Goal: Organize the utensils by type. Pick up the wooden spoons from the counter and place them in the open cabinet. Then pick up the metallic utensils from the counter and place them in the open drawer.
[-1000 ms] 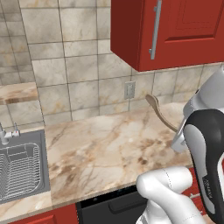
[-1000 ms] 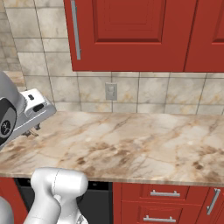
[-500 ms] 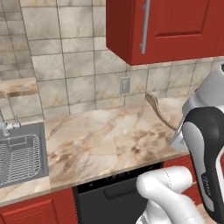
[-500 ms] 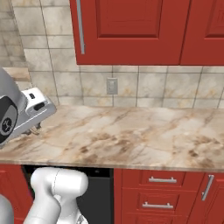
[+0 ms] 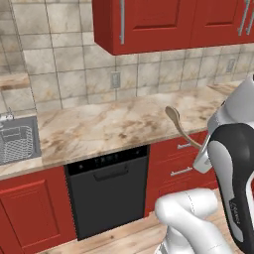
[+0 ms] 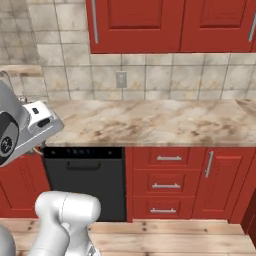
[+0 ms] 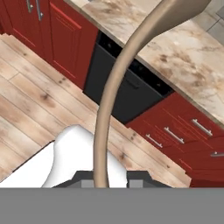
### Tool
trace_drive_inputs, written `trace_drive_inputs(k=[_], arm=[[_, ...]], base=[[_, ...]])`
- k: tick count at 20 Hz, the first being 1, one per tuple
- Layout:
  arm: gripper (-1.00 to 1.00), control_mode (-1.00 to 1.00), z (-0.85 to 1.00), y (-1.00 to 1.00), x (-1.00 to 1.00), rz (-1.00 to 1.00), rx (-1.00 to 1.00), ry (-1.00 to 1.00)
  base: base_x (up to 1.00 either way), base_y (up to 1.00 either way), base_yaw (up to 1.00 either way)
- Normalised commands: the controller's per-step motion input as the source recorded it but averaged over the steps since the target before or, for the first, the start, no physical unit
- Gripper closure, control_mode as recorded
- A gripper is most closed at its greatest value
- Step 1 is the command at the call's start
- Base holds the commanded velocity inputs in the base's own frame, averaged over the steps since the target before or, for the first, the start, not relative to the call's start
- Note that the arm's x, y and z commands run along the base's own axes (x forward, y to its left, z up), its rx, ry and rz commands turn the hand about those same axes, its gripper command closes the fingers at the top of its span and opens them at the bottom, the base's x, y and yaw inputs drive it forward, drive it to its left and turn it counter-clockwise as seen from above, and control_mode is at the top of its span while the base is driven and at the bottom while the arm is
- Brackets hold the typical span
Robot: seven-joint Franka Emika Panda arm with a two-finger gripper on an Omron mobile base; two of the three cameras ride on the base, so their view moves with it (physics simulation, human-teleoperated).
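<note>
Jaws clenched on the handle end of a pale wooden spoon [image 7: 114, 92], whose long curved axis runs straight out from the gripper [image 7: 101, 179], bowl foremost, held in the air over the counter [image 5: 99, 130] edge and dishwasher [image 5: 106, 191].

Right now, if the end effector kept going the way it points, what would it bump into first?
Probably the black dishwasher front below the beige marbled counter; depth is unclear. Its pale wooden spoon would touch first.
</note>
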Motion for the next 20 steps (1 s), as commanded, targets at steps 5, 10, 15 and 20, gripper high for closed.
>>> trace_drive_inputs(k=[5, 10, 15, 20], arm=[[1.0, 1.0, 0.0, 0.0, 0.0, 0.0, 0.0, 0.0], [1.0, 1.0, 0.0, 0.0, 0.0, 0.0, 0.0, 0.0], [1.0, 1.0, 0.0, 0.0, 0.0, 0.0, 0.0, 0.0], [1.0, 1.0, 0.0, 0.0, 0.0, 0.0, 0.0, 0.0]], base=[[-0.14, -0.22, -0.09], [0.03, -0.45, -0.51], [0.0, 0.0, -1.0], [0.0, 0.01, -1.0]])
